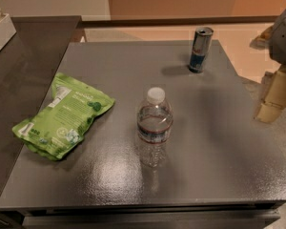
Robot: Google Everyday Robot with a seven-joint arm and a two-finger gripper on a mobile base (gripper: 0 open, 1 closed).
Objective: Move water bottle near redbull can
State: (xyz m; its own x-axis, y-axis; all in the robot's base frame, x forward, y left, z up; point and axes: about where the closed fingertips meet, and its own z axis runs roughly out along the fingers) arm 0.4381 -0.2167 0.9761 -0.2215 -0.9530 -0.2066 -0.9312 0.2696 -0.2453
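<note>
The water bottle stands upright near the middle of the grey table. It is clear and crinkled, with a white cap and a dark label band. The redbull can, blue and silver, stands upright near the table's far right edge, well apart from the bottle. My gripper is at the right edge of the view, off the table's right side. It is beige, holds nothing and is far from both objects.
A green snack bag lies flat on the left part of the table. A second grey counter adjoins at the far left, with a white box on it. Floor lies beyond the table's right edge.
</note>
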